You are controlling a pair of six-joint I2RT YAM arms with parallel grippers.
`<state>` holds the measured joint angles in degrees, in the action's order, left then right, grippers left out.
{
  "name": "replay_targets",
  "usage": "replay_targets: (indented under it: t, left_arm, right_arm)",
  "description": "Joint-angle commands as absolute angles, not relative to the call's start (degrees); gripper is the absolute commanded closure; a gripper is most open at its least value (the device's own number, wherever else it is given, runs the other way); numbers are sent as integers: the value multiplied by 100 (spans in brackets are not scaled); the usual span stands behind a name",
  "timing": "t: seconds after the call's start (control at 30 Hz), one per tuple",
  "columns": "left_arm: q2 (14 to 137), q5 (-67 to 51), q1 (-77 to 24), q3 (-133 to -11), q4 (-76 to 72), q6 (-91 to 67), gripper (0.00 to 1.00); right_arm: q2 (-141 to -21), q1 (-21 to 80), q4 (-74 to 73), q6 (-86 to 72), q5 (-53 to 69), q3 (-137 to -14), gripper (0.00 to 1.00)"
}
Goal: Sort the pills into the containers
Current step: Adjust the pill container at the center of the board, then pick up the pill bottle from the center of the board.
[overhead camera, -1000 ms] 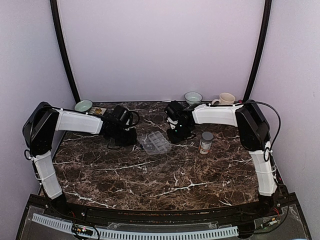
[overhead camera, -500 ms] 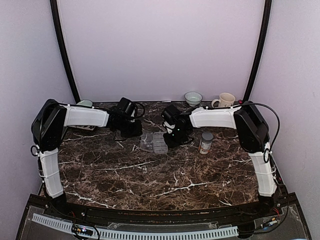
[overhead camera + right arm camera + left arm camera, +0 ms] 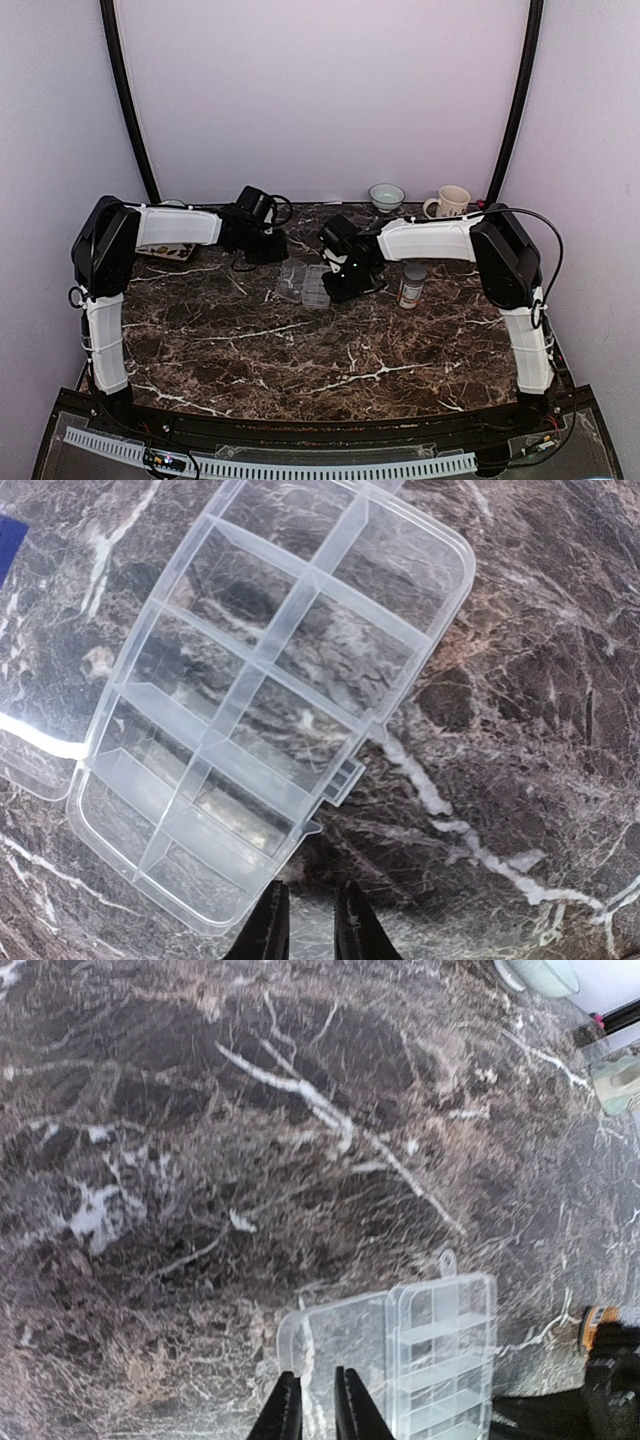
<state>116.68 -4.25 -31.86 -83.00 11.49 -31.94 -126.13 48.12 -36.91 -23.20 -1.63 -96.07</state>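
The clear organizer box [image 3: 316, 285] lies open on the marble table, its compartments on the right and its flat lid [image 3: 290, 281] to the left. In the right wrist view its compartments [image 3: 270, 700] fill the left half; I cannot make out any pills. My right gripper [image 3: 337, 290] sits at the box's right edge, and its narrow-set fingers [image 3: 312, 888] hover just off the box's near corner, holding nothing. My left gripper [image 3: 267, 250] is behind and left of the box; its fingers [image 3: 317, 1375] stand close together over the lid [image 3: 335, 1345], empty.
A grey-capped bottle [image 3: 411, 285] stands right of the box, close to the right arm. A cream mug [image 3: 452, 201] and a pale bowl [image 3: 386, 195] stand at the back edge. A flat item [image 3: 165, 252] lies under the left arm.
The left gripper has drawn back toward the far edge, away from the box. The right gripper has moved left and nearer, and the box has shifted and turned slightly.
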Motion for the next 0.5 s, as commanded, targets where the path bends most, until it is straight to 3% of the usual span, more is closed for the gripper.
replay_targets:
  t: [0.0, 0.17, 0.27, 0.4, 0.47]
  left_arm:
    - [11662, -453, -3041, -8712, 1267, -2994, 85]
    - [11498, -335, -2997, -9001, 1460, -2861, 83]
    - [11103, -201, -2996, -8916, 1368, -2856, 80]
    - [10470, -60, -3050, -8667, 1142, -2817, 70]
    - [10260, -88, -3119, -8570, 1055, -2724, 59]
  right_arm:
    - [-12314, 4928, -3586, -2425, -76, -9609, 81]
    - [-12162, 4927, -3964, -2297, -805, -9763, 80]
    - [-11889, 4864, -4005, -2205, -1105, -9838, 72]
    - [-11588, 4823, -4188, -2032, -1632, -10113, 57]
    - [-11408, 4797, -4295, -1956, -1874, -10191, 50]
